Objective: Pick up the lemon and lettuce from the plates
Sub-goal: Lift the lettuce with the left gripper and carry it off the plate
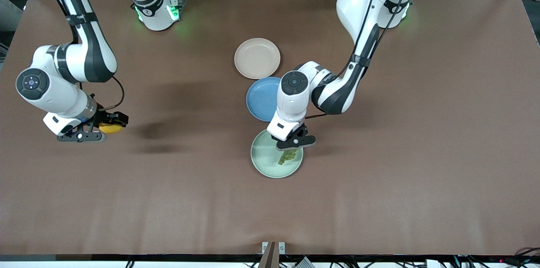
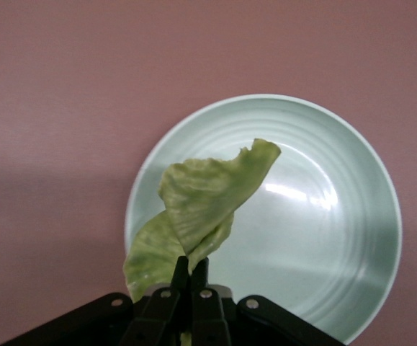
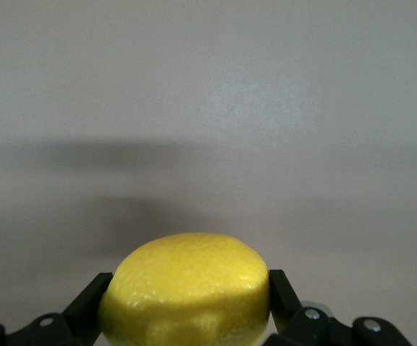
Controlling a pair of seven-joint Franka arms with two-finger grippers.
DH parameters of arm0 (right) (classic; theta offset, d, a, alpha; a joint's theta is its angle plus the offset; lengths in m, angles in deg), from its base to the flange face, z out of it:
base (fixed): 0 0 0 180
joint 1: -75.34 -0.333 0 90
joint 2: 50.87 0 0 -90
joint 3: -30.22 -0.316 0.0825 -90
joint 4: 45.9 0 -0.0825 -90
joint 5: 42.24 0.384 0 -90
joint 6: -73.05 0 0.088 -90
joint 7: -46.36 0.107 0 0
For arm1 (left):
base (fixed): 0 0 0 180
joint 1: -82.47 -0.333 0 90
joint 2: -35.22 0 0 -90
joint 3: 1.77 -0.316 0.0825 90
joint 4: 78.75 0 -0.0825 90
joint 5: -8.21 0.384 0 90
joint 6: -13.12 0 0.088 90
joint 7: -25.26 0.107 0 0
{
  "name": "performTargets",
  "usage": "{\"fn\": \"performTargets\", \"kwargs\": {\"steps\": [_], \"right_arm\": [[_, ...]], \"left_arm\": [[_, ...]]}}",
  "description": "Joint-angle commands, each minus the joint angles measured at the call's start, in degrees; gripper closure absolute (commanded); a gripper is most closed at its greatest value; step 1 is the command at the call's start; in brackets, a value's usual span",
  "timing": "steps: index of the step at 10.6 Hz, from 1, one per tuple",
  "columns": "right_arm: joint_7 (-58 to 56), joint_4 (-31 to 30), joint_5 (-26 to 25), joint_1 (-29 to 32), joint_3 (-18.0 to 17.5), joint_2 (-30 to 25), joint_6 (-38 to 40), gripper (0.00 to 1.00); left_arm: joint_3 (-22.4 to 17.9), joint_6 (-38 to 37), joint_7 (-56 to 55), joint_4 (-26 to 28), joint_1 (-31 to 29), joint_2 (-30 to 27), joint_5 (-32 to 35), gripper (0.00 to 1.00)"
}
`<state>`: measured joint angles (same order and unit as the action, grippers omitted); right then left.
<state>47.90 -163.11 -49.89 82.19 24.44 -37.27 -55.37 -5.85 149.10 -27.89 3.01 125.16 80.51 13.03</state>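
My left gripper [image 1: 291, 148] hangs over the mint green plate [image 1: 263, 158] and is shut on the lettuce [image 1: 286, 157]. In the left wrist view the crinkled green lettuce [image 2: 201, 209] rises from the pinched fingertips [image 2: 182, 272], over the mint plate [image 2: 338, 238]. My right gripper [image 1: 110, 128] is over bare table toward the right arm's end and is shut on the yellow lemon [image 1: 110, 128]. The lemon [image 3: 186, 288] fills the gap between the right fingers [image 3: 279, 290]. The beige plate [image 1: 257, 58] lies bare near the robots' bases.
A blue plate [image 1: 261, 98] lies between the beige and mint plates, partly under the left arm's wrist. Brown table [image 1: 400, 154] spreads wide around the plates. The table's front edge runs along the bottom of the front view.
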Motion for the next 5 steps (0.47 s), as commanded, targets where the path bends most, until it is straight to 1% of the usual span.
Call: {"fn": "performTargets", "kwargs": {"steps": [1, 2, 3, 5], "right_arm": [[-0.8, 0.4, 1.4, 0.3, 1.0, 4.2, -3.5, 1.00], [-0.8, 0.4, 1.4, 0.7, 1.1, 5.6, -5.4, 1.00], [-0.9, 0.4, 1.3, 1.2, 1.1, 7.2, -6.7, 1.00], [-0.9, 0.3, 1.3, 1.5, 1.1, 9.9, -9.4, 1.00]], "left_arm": [[0.6, -9.1, 5.5, 1.2, -3.1, -5.2, 0.8, 1.00], [0.7, -12.5, 10.4, 1.3, -5.3, -6.2, -0.9, 1.00], [0.5, -14.0, 15.8, 1.3, -7.9, -6.6, -4.0, 1.00], [0.5, -18.0, 22.2, 1.6, -12.2, -7.7, -4.4, 1.00]]}}
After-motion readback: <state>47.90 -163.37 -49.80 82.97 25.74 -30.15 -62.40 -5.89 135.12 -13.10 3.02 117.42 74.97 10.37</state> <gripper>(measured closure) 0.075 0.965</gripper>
